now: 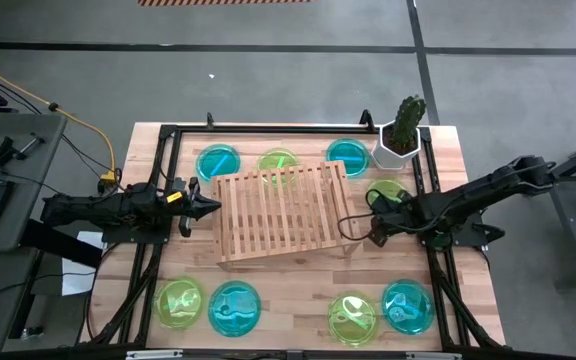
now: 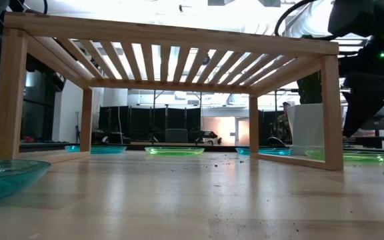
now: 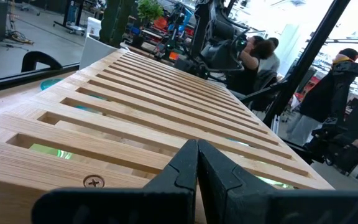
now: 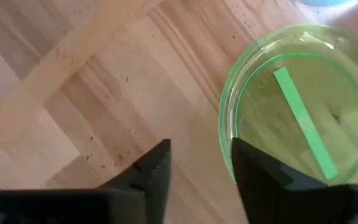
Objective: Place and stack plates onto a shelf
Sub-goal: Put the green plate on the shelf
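The shelf (image 1: pixel 283 212) of light wooden slats stands on its legs at the table's middle, and nothing lies on it. Three plates lie flat on the table behind it: cyan (image 1: pixel 218 162), green (image 1: pixel 279 163), cyan (image 1: pixel 347 155). Several more lie along the near edge, such as a green one (image 1: pixel 180 302) and a cyan one (image 1: pixel 407 306). A green plate (image 4: pixel 303 106) lies to the right of the shelf. My right gripper (image 4: pixel 201 155) hangs open over that plate's rim, pointing steeply down. My left gripper (image 3: pixel 197 155) is shut and level at the shelf's left edge (image 3: pixel 92 180). My right gripper has one finger (image 4: pixel 260 168) over the green plate's rim (image 4: pixel 225 124), coming from above at a slant. The plate lies flat on the table. I cannot tell whether the finger touches it.
A white pot with a cactus (image 1: pixel 400 135) stands at the table's far right corner, close to the green plate. A black frame (image 1: pixel 168 135) borders the table. Beyond the table, people sit in the room (image 3: pixel 260 56).
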Controlling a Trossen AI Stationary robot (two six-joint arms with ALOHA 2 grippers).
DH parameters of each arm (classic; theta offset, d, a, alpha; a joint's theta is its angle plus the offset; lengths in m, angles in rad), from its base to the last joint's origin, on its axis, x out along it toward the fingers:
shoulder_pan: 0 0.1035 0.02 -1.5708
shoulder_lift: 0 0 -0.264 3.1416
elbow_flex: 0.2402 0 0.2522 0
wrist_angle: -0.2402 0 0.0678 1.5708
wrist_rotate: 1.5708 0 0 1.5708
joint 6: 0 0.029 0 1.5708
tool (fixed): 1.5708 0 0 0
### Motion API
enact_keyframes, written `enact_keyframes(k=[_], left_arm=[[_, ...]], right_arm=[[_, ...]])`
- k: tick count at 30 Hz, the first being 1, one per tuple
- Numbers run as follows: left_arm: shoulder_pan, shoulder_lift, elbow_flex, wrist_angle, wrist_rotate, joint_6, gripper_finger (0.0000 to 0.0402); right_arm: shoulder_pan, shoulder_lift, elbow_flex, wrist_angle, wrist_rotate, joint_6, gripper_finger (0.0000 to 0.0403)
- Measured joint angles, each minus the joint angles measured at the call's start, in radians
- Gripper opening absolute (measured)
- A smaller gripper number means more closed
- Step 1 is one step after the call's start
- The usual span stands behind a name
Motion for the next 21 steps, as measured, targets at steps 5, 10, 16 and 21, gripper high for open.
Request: enact_keyframes(k=[5, 10, 16, 21], left_arm=[[0.000, 0.000, 0.000, 0.000, 0.000, 0.000, 0.0000], [0.000, 0.000, 0.000, 0.000, 0.000, 0.000, 0.0000], [0.000, 0.000, 0.000, 0.000, 0.000, 0.000, 0.0000], [0.000, 0.000, 0.000, 0.000, 0.000, 0.000, 0.0000]], right_arm=[[-0.072, 0.036, -0.001, -0.001, 0.000, -0.148, 0.0207], [-0.159, 0.084, -0.001, 0.054, 0.001, -0.278, 0.0224], [-0.220, 0.115, -0.034, 0.124, -0.065, -0.379, 0.0224], [-0.243, 0.115, -0.086, 0.191, -0.086, -0.370, 0.0224]])
